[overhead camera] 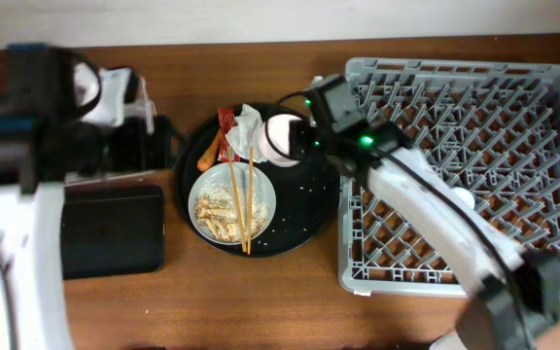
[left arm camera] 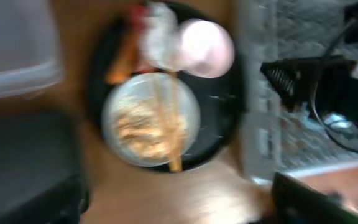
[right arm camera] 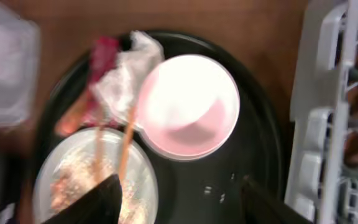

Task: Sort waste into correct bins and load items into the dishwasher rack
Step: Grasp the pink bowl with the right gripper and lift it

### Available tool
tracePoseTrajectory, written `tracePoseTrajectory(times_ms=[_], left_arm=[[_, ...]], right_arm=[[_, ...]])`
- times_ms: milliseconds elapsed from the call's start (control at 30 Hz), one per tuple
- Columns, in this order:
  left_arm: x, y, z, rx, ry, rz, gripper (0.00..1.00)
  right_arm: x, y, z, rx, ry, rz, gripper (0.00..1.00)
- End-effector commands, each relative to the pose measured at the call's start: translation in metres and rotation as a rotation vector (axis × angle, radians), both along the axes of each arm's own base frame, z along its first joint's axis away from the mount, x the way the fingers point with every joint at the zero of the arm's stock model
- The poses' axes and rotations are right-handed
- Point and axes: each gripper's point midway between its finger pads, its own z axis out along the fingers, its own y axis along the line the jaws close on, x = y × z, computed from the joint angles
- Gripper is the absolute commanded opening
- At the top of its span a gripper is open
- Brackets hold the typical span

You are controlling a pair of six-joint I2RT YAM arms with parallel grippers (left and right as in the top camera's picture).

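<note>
1. Left pincer: hangs over the far left of the counter, above the tub. Its view is blurred, but its fingers are wide apart.
2. Bins: one clear tub at the back and one shallow black tray in front of it. No waste is visible in either.
3. Round black tray, one, centre: it carries all the unsorted things.
4. Waste at its back left: one red wrapper, one orange carrot scrap and one crumpled napkin.
5. White bowl, one, at the front: it holds beige food scraps, and two chopsticks lie across it.
6. Pink bowl, one: upright, beside the napkin, apparently empty.
7. Right pincer: fingers about half open with nothing between them, poised just above the pink bowl.
8. Rack, one, right: one pale dish sits among its pegs, partly hidden by the right arm.
9. Step in hand, as judged: picking up the pink bowl. The next move calls for lowering the fingers astride its rim and closing, then carrying it right into the rack.
</note>
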Motion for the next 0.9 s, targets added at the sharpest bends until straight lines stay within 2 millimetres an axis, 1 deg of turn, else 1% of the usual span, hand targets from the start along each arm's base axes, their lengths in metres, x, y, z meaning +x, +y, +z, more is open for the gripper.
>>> tracePoseTrajectory(times_ms=[0, 67, 100, 167, 200, 267, 300, 333, 367, 400, 433, 467, 500, 533, 567, 600, 633, 667, 733, 767, 800, 867], left_arm=[[-0.019, 0.042, 0.025, 0.148, -0.080, 0.250, 0.99], [-0.022, 0.040, 0.030, 0.138, -0.101, 0.247, 0.99], [-0.019, 0.037, 0.033, 0.119, -0.120, 0.236, 0.99], [-0.020, 0.037, 0.033, 0.119, -0.117, 0.236, 0.99], [-0.020, 0.037, 0.033, 0.119, -0.118, 0.237, 0.99], [-0.020, 0.037, 0.033, 0.119, -0.117, 0.236, 0.99], [-0.020, 0.037, 0.033, 0.119, -0.117, 0.236, 0.99], [-0.020, 0.037, 0.033, 0.119, -0.118, 0.237, 0.99], [-0.020, 0.037, 0.033, 0.119, -0.117, 0.236, 0.99], [-0.020, 0.037, 0.033, 0.119, -0.118, 0.237, 0.99], [-0.020, 0.037, 0.033, 0.119, -0.117, 0.236, 0.99], [-0.020, 0.037, 0.033, 0.119, -0.117, 0.236, 0.99], [-0.020, 0.037, 0.033, 0.119, -0.117, 0.236, 0.99], [-0.020, 0.037, 0.033, 0.119, -0.117, 0.236, 0.99], [-0.020, 0.037, 0.033, 0.119, -0.118, 0.237, 0.99], [-0.020, 0.037, 0.033, 0.119, -0.117, 0.236, 0.99], [-0.020, 0.037, 0.033, 0.119, -0.118, 0.237, 0.99], [-0.020, 0.037, 0.033, 0.119, -0.117, 0.236, 0.99], [-0.020, 0.037, 0.033, 0.119, -0.117, 0.236, 0.99], [-0.020, 0.037, 0.033, 0.119, -0.117, 0.236, 0.99], [-0.020, 0.037, 0.033, 0.119, -0.118, 0.237, 0.99], [-0.020, 0.037, 0.033, 0.119, -0.118, 0.237, 0.99]], right_arm=[[0.040, -0.014, -0.058, -0.016, 0.044, -0.125, 0.60], [0.053, -0.014, -0.081, -0.015, 0.049, -0.128, 0.60], [0.060, -0.016, -0.094, -0.017, 0.055, -0.140, 0.60], [0.067, -0.023, -0.116, -0.028, 0.078, -0.157, 0.56], [0.067, -0.024, -0.127, -0.027, 0.098, -0.155, 0.51], [0.060, -0.015, -0.147, -0.004, 0.155, -0.122, 0.40], [0.058, -0.012, -0.151, 0.002, 0.169, -0.112, 0.32], [0.056, -0.012, -0.152, 0.000, 0.176, -0.110, 0.20], [0.056, -0.011, -0.140, 0.021, 0.165, -0.103, 0.04], [0.056, -0.012, -0.128, 0.024, 0.149, -0.099, 0.04], [0.055, -0.013, -0.108, 0.016, 0.121, -0.072, 0.04], [0.053, -0.014, -0.082, 0.014, 0.085, -0.047, 0.04], [0.046, -0.019, -0.045, 0.019, 0.035, -0.042, 0.04], [0.041, -0.025, -0.026, 0.014, 0.008, -0.054, 0.04], [0.029, -0.044, 0.010, -0.026, -0.046, -0.101, 0.04], [0.015, -0.071, 0.041, -0.096, -0.100, -0.173, 0.04], [-0.004, -0.118, 0.076, -0.241, -0.176, -0.309, 0.04], [-0.017, -0.151, 0.095, -0.348, -0.218, -0.407, 0.04], [-0.055, -0.230, 0.135, -0.639, -0.287, -0.664, 0.04], [-0.068, -0.258, 0.142, -0.740, -0.279, -0.753, 0.04], [-0.077, -0.284, 0.141, -0.825, -0.237, -0.817, 0.04], [-0.084, -0.333, 0.123, -0.904, -0.124, -0.939, 0.04]])
